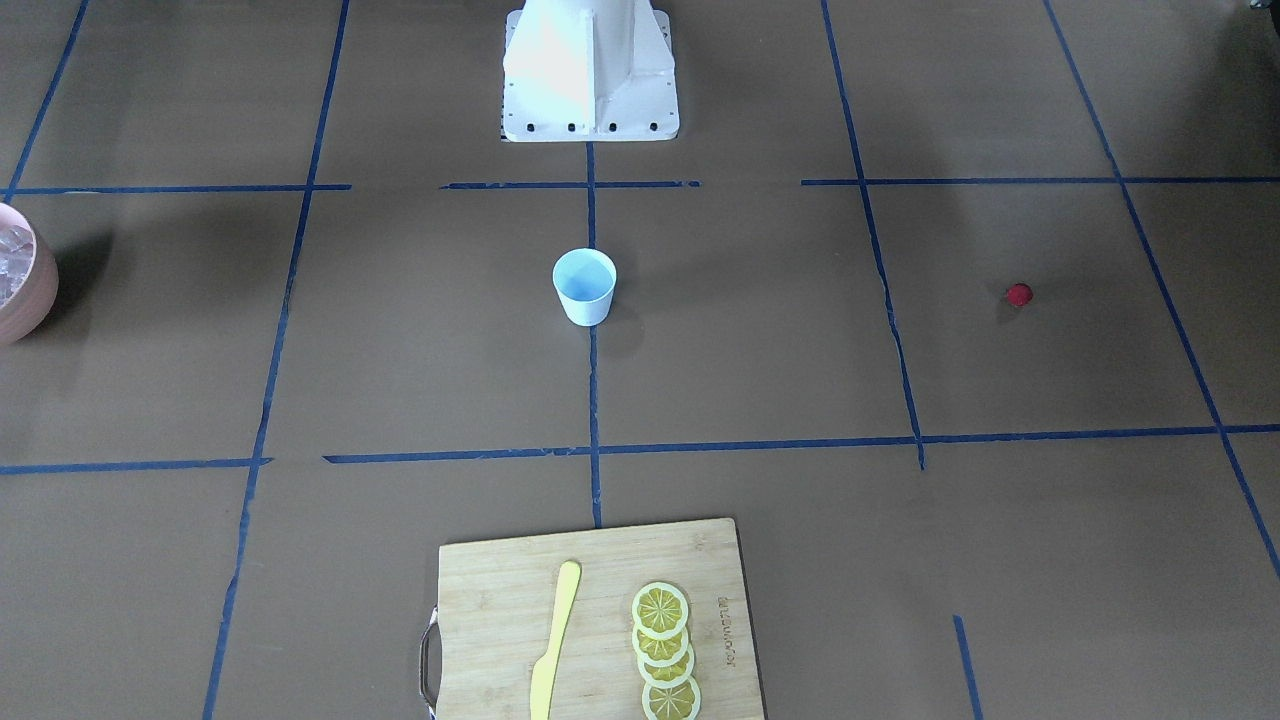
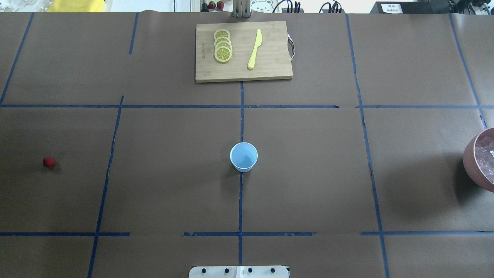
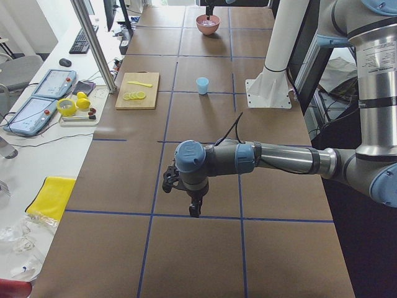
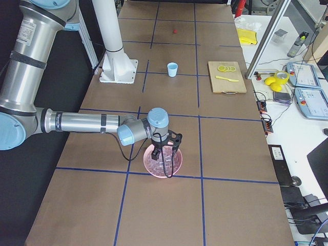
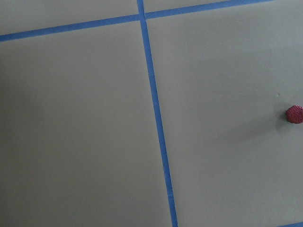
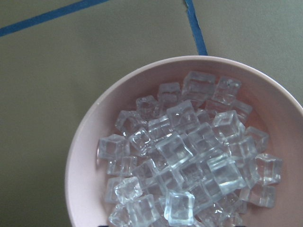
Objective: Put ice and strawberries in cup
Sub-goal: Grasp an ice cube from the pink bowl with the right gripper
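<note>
Left claw (image 3: 194, 210): is hanging, pointing down, over the brown surface (image 2: 173, 185). Whether its fingers are apart or together cannot be told.

Strawberry (image 5: 294, 114): is lying on the surface near the left claw, off to one side of it, not touching it.

Right claw (image 4: 165, 152): is hanging directly over the pink bowl (image 6: 83, 156). Its finger state likewise cannot be told.

Ice (image 6: 189, 156): is sitting heaped in the bowl beneath the right claw.

Cup (image 2: 243, 156): is standing upright between the two claws, well apart from each.
</note>
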Available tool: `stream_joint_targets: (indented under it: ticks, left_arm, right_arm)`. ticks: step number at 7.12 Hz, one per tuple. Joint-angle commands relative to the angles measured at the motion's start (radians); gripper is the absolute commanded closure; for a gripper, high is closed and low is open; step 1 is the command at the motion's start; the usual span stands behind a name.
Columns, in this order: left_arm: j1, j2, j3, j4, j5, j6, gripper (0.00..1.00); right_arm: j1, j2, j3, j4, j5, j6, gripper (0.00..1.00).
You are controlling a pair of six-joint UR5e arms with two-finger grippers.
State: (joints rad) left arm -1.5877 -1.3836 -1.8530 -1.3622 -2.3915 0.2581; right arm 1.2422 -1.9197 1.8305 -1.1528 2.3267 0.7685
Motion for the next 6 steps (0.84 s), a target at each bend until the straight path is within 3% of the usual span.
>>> stream_joint_targets:
  ticks: [1,6]
  left_arm:
    - [0.0,0.0,-0.002,0.0,0.0,0.001,0.0]
    - [0.0,0.0,-0.008,-0.001,0.0,0.001,0.0]
  right_arm:
    - [-0.019,-0.007,-0.023,0.001,0.003,0.005,0.17]
    - [-0.053,0.014,-0.042,0.002,-0.004,0.005,0.23]
